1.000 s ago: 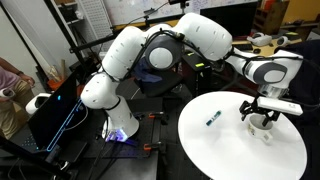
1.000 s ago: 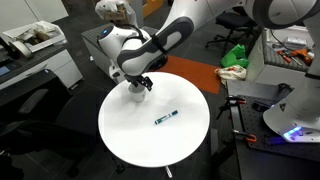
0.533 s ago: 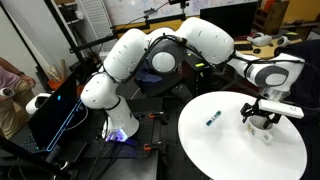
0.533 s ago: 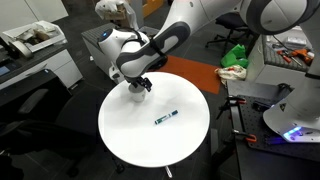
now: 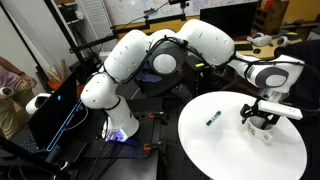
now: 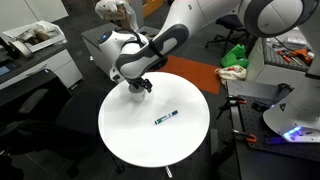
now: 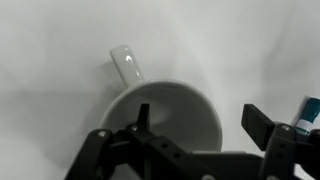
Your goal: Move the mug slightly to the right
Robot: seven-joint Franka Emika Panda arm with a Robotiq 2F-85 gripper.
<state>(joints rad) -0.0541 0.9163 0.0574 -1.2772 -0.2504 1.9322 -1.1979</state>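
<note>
The mug stands upright on the round white tabletop, close to its rim, well apart from the blue marker lying nearer the middle. The gripper hangs directly over the mug with its jaws apart: in the wrist view one finger dips inside the mug's dark hollow and the other sits just outside the wall, not touching it. The mug's handle points away from the gripper.
</note>
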